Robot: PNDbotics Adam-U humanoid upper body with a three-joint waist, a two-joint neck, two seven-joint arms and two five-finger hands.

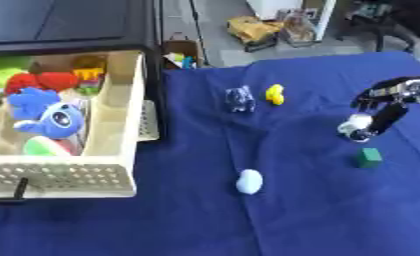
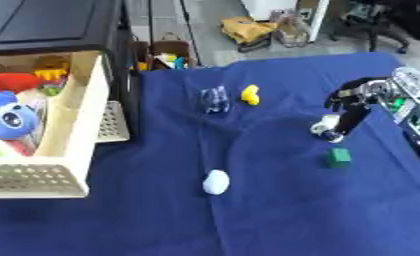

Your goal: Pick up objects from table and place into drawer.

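Here the right hand [image 1: 384, 102] comes in from the right side over the blue cloth [image 1: 318, 210] that covers the surface; its black fingers [image 1: 387, 120] curl downward around a small white, rounded thing [image 1: 355, 123], which sits between the fingertips just above the cloth, though whether it is lifted clear or touching the cloth cannot be told; it looks pale and smooth with a darker patch at its lower end. Just below the hand, apart from it, a small green cube [image 1: 367, 157] stands on the cloth. Further to the left, near the middle of the cloth, lie a yellow toy [image 1: 275, 94] and, just beside it, a clear bluish toy [image 1: 240, 99]; both are well apart from the hand. Nearer the front edge a white oval lump [image 1: 248, 181] rests alone on the cloth. At the left the cream drawer [image 1: 117, 125] stands pulled out of a black cabinet [image 1: 73, 22]; inside it a blue plush toy [image 1: 47, 115] with large eyes lies on top of other things, among them red, green and yellow pieces. The left hand does not show in either view.
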